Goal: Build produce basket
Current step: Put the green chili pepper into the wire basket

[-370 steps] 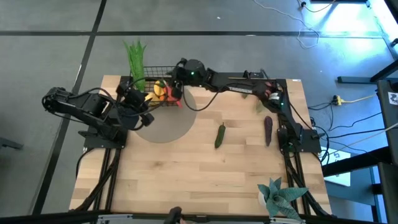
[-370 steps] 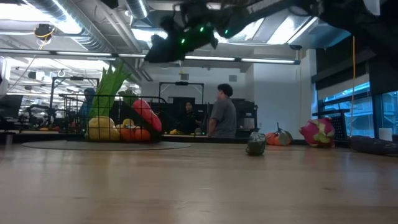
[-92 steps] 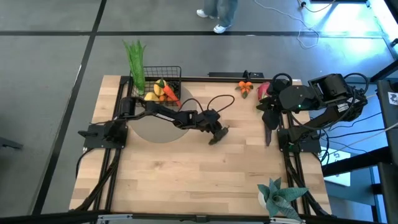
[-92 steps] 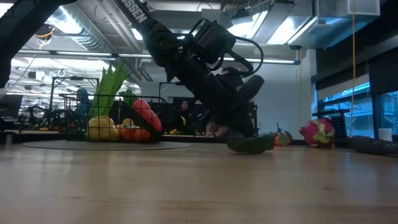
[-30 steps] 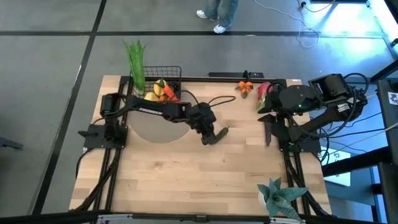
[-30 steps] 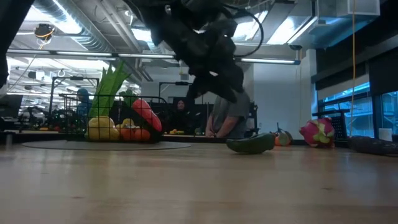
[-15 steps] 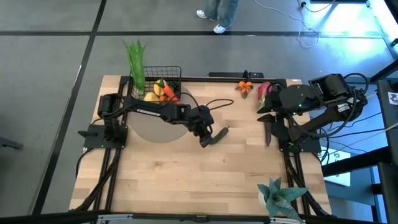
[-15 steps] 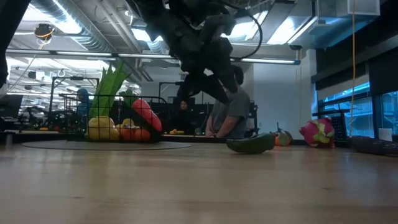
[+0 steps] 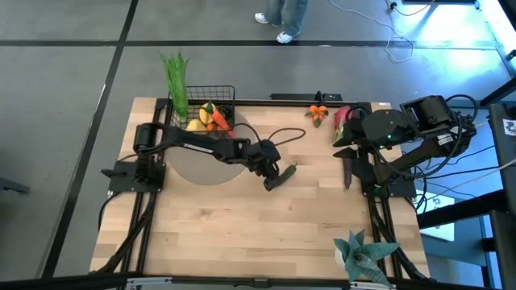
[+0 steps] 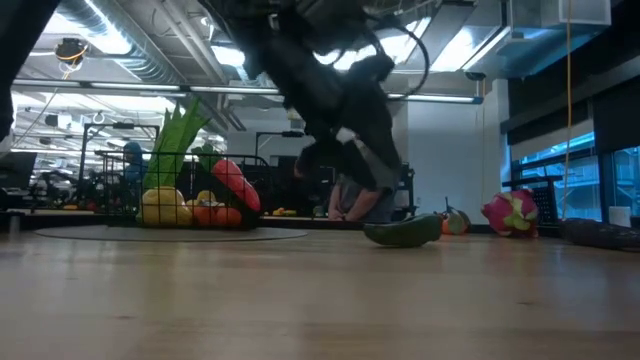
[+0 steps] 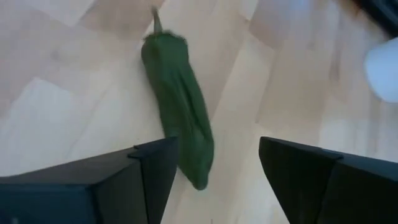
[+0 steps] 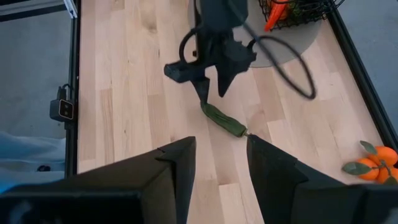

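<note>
Green cucumber (image 11: 177,106): one piece, lying flat on the wooden table (image 9: 266,234), well apart from the basket (image 9: 211,109) and toward the table's middle. Long, slim, dark green, lightly ridged skin, short stem at one end, slightly bent. Judged a light, stiff toy with smooth, rounded flanks that could roll or slip; best taken across its middle, jaws square to its length.

Left gripper (image 11: 214,163): jaws wide, hovering over the cucumber's blunt end, one finger either side, not yet closed on it.

Right gripper (image 12: 221,163): jaws parted, empty, raised off the table on the far side of the cucumber from the basket.

Basket: black wire mesh, already holding a tall green leek (image 9: 176,76), yellow fruit and orange pieces.
</note>
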